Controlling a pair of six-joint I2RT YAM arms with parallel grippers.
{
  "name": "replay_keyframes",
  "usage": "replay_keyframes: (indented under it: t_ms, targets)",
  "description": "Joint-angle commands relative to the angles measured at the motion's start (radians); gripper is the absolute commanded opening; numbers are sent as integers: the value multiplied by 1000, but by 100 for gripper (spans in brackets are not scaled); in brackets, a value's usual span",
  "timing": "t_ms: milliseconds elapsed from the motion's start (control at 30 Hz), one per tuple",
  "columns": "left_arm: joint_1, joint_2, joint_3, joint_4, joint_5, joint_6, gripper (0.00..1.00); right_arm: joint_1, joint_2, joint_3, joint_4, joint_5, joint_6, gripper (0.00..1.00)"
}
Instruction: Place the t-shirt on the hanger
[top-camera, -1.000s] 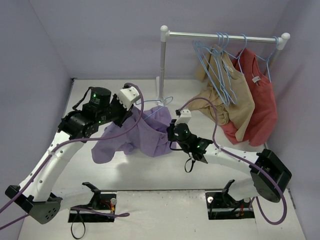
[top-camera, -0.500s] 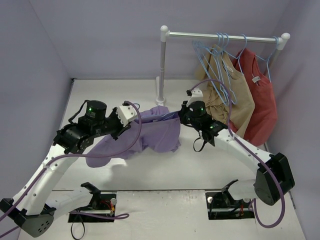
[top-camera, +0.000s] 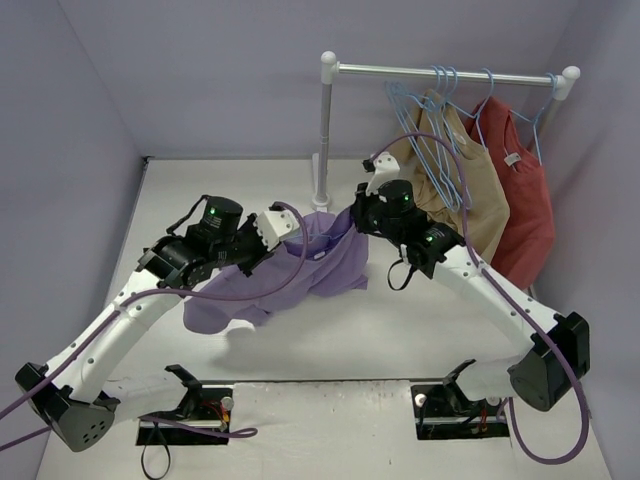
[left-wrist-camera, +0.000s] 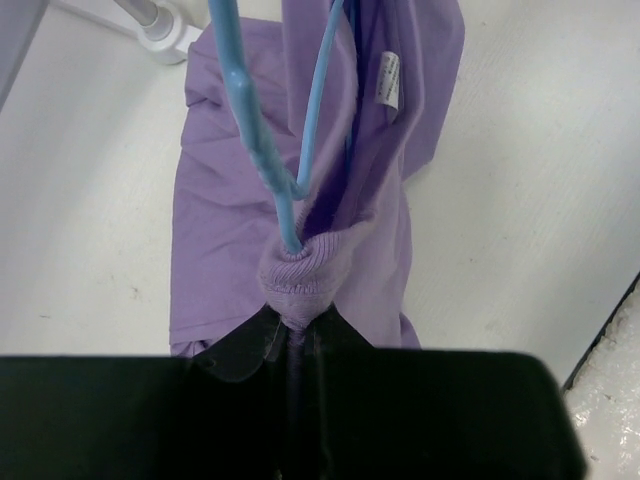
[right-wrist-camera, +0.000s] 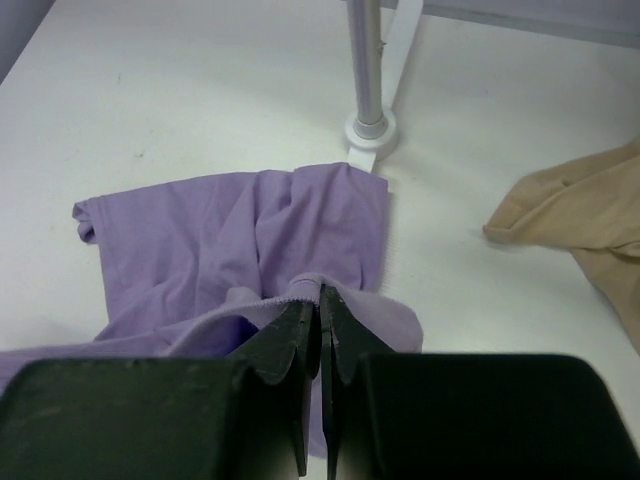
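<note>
The lavender t-shirt (top-camera: 325, 265) hangs bunched between my two grippers, above the table and in front of the rack post. My left gripper (top-camera: 295, 238) is shut on its ribbed collar (left-wrist-camera: 300, 268). The light-blue wire hanger (left-wrist-camera: 245, 100) runs out of that collar, away from the fingers, with a second wire strand (left-wrist-camera: 320, 100) beside it. My right gripper (top-camera: 357, 222) is shut on a stitched edge of the t-shirt (right-wrist-camera: 300, 292), and the rest of the cloth (right-wrist-camera: 230, 225) drapes to the table below it. How far the hanger reaches inside the shirt is hidden.
A clothes rack with a white post (top-camera: 326, 130) and a metal rail (top-camera: 440, 72) stands at the back. Several spare blue hangers (top-camera: 425, 120), a tan shirt (top-camera: 470, 190) and a red shirt (top-camera: 525, 215) hang on it. The post's base (right-wrist-camera: 370, 130) lies just beyond the t-shirt.
My right gripper rose and moved back toward the rack with the t-shirt's edge. My left gripper shifted right with the collar. The cloth lifted at my right gripper and came down at my left.
</note>
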Motion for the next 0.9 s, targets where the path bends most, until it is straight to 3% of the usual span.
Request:
replay_keyframes:
  t_ms: [0,300,533,867]
  targets:
    - [-19,-18,58,135,-1,-17,0,44,6,71,2,10,-38,0]
    - [-21,-68,-16,237,-103,-78,0,119,28,96,-18,86,-13,0]
    - [-23,-109,-69,292,-71,-134,0,143,53,129,-24,141,8,0]
    - [-125,-106,-137,532,-128,-179,0,211,89,226,-26,247,93,0]
